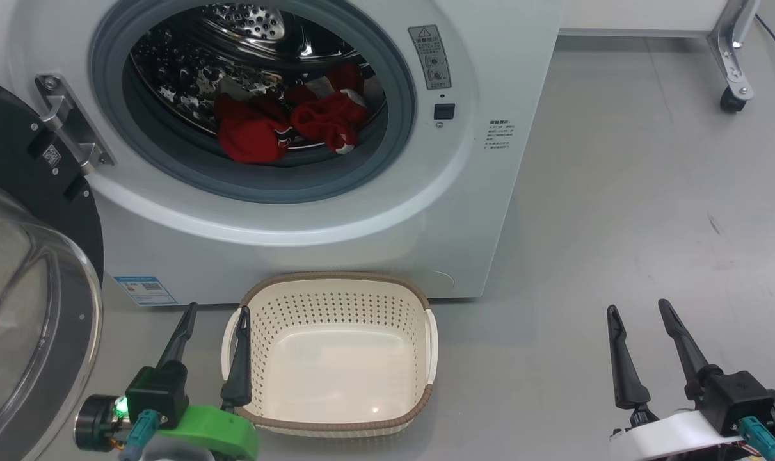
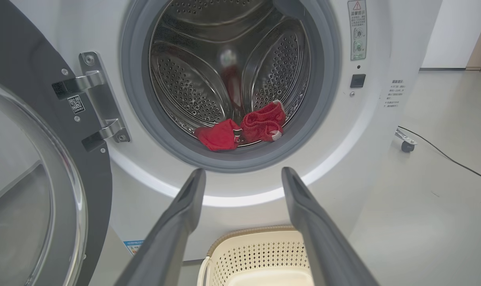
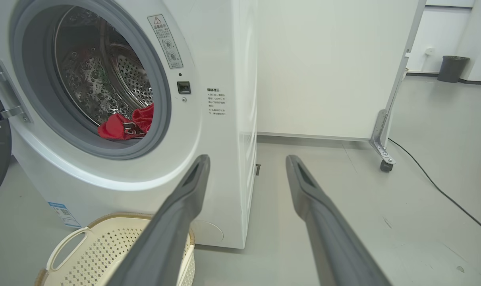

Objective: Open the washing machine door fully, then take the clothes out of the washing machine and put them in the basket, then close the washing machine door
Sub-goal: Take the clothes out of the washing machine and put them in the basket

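1. Biggest thing first: the washing machine (image 1: 477,192) takes up the far side. Its drum mouth faces us with nothing across it, so there's a straight reach inside.
2. The door (image 1: 16,179) hangs on its hinge at the far left, wide open, glass bowl bulging toward us. I'd call the opening step done. Out there it leaves the way to the drum free for an arm.
3. The basket (image 1: 336,279) sits on the floor (image 1: 617,192), tucked against the machine's foot right below the drum mouth. Smart spot: it's a short carry from drum to basket. There's nothing in it yet.
4. The clothes (image 1: 285,125), a red heap with white trim, lie low in the drum just behind the grey seal. All of it is waiting to be fetched.
5. The left claw (image 1: 217,308) is at the near left, fingers spread wide and holding nothing, with one finger over the basket's left handle. Its wrist view looks straight into the drum, so I'd guess this arm goes in.
6. The right claw (image 1: 637,306) is at the near right, also spread and empty. It's over bare floor, well apart from the machine and out of the way.
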Motion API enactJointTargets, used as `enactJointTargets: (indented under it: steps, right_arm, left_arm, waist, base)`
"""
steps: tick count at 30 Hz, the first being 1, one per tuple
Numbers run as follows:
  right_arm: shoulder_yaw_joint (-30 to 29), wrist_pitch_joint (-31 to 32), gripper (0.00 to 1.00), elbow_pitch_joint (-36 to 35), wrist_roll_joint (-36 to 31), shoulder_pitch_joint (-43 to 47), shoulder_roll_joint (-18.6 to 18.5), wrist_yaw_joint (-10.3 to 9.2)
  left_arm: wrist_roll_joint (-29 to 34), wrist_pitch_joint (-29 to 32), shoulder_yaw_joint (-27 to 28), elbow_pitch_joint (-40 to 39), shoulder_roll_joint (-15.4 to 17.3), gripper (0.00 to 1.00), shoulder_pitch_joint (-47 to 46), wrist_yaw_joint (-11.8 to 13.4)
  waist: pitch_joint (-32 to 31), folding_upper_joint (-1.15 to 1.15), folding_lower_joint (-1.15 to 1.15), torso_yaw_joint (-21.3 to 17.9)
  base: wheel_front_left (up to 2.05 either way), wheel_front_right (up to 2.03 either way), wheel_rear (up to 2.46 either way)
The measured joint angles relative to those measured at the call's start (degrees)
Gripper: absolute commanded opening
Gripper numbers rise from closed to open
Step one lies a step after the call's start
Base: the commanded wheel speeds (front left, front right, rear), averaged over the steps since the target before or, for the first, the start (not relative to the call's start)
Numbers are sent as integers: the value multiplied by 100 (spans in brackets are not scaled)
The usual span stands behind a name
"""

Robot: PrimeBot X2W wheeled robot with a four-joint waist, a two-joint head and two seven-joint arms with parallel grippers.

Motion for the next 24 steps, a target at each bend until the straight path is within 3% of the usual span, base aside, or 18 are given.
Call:
enactJointTargets:
  steps: [10, 24]
  right_arm:
    - [102, 0, 100, -113, 1, -5, 3, 13]
    - [226, 0, 100, -397, 19, -358, 2, 70]
  left_arm:
    - [-119, 207, -105, 220, 0, 100, -290, -71]
    - [-567, 976, 10, 1062, -25, 100, -1863, -203]
  waist:
    - [204, 0, 0, -35]
    - [989, 0, 0, -396]
  base:
    - [0, 0, 0]
    - [0, 0, 0]
